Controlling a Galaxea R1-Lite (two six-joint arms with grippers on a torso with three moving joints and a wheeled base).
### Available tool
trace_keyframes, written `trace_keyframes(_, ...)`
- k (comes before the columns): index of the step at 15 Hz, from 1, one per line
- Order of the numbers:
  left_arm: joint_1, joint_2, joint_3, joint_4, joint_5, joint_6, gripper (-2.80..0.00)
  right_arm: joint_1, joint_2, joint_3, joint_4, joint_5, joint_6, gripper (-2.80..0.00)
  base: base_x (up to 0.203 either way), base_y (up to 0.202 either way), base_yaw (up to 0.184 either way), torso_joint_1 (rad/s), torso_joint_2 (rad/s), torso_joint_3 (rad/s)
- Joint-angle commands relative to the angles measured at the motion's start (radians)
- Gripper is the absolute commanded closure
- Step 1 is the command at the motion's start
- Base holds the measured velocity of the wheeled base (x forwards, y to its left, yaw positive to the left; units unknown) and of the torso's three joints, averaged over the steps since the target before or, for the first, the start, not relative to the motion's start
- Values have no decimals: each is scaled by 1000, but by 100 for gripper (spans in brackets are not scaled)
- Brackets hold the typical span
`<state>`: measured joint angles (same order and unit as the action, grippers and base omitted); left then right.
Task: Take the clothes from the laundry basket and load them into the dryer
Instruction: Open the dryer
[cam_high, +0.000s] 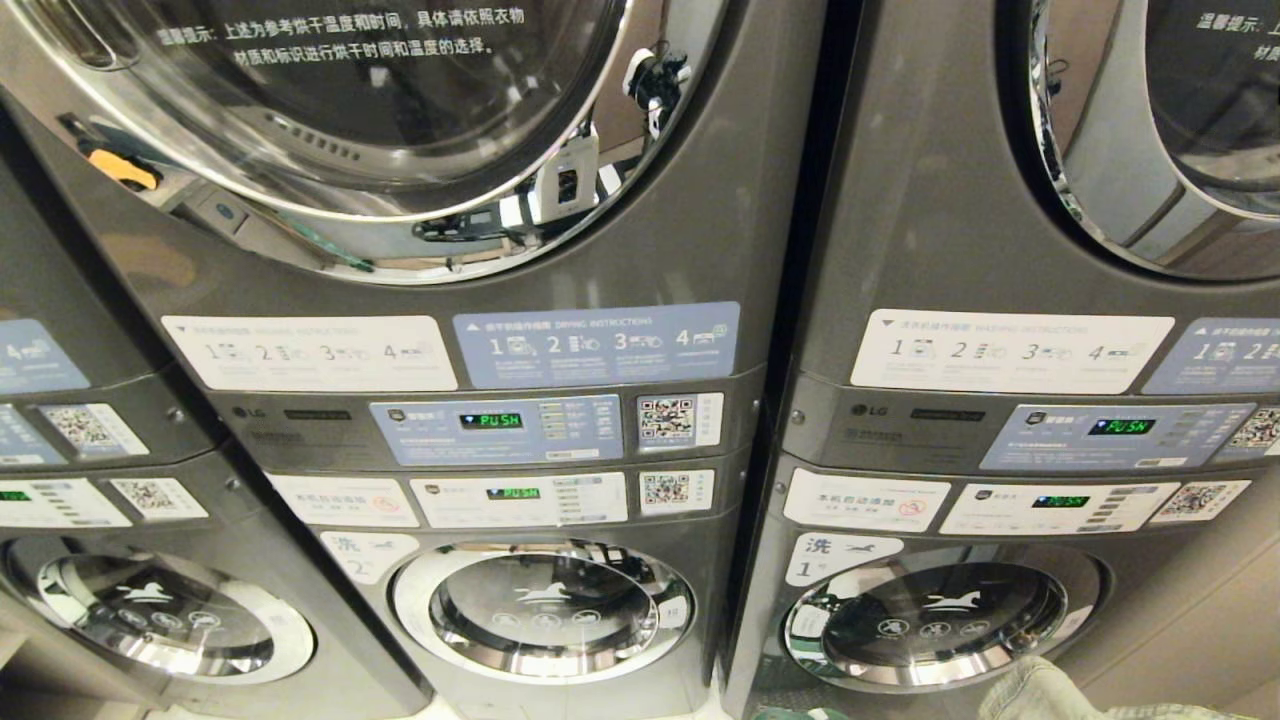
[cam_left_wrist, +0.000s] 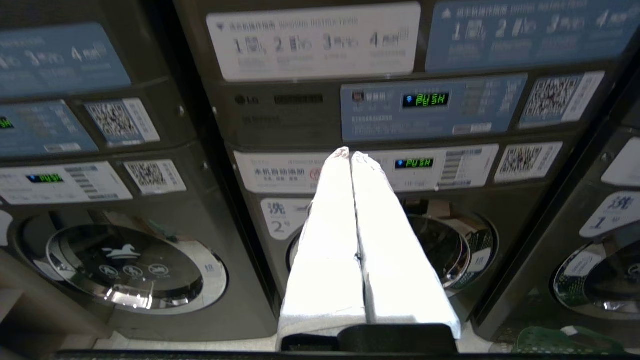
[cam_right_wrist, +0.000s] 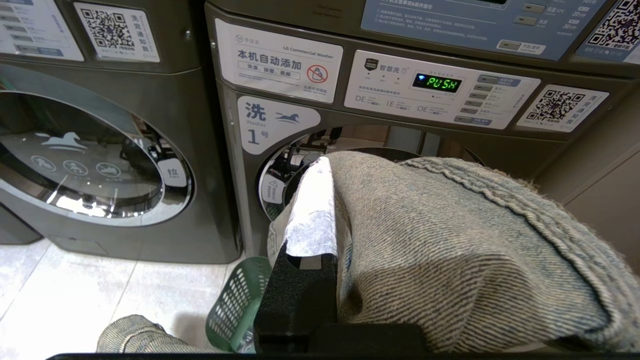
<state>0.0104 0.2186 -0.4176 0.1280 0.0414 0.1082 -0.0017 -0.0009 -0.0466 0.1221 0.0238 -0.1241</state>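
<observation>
The dryer (cam_high: 330, 120), the upper drum of the middle stack, has its chrome-ringed glass door closed. My right gripper (cam_right_wrist: 336, 172) is shut on a grey-blue denim garment (cam_right_wrist: 450, 240) that drapes over it and hides one finger; the other white-wrapped finger (cam_right_wrist: 312, 210) shows. It hangs in front of washer number 1, and the garment's edge shows low in the head view (cam_high: 1040, 692). The green laundry basket (cam_right_wrist: 240, 300) stands on the floor below, with more denim (cam_right_wrist: 135, 337) beside it. My left gripper (cam_left_wrist: 350, 154) is shut and empty, pointing at the middle machine's control panels.
Three grey stacked machines stand side by side, washers (cam_high: 545, 610) below with round doors closed. Control panels (cam_high: 500, 428) with green PUSH displays run between the drums. Pale tiled floor (cam_right_wrist: 65, 290) lies in front of the machines.
</observation>
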Motion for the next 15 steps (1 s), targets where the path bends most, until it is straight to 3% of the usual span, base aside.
trace_keyframes(1,1,260,-159,7,4,2,0,0,1,-1,1,2,-3,0,0,0,0,0,0,0)
trace_keyframes(4,11,616,-458,2,24,21,0,0,1,-1,1,1,-5,0,0,0,0,0,0,0)
trace_keyframes(8,39,1010,-829,-85,170,135,0,0,1,-1,1,1,3,0,0,0,0,0,0,0)
trace_keyframes(10,9,1129,-999,-118,209,178,0,0,1,-1,1,1,3,0,0,0,0,0,0,0)
trace_keyframes(13,-137,1144,-1061,-124,266,207,0,0,1,-1,1,-1,8,0,0,0,0,0,0,0)
trace_keyframes(15,-169,1109,-1038,-123,402,280,0,0,1,-1,1,-1,8,0,0,0,0,0,0,0)
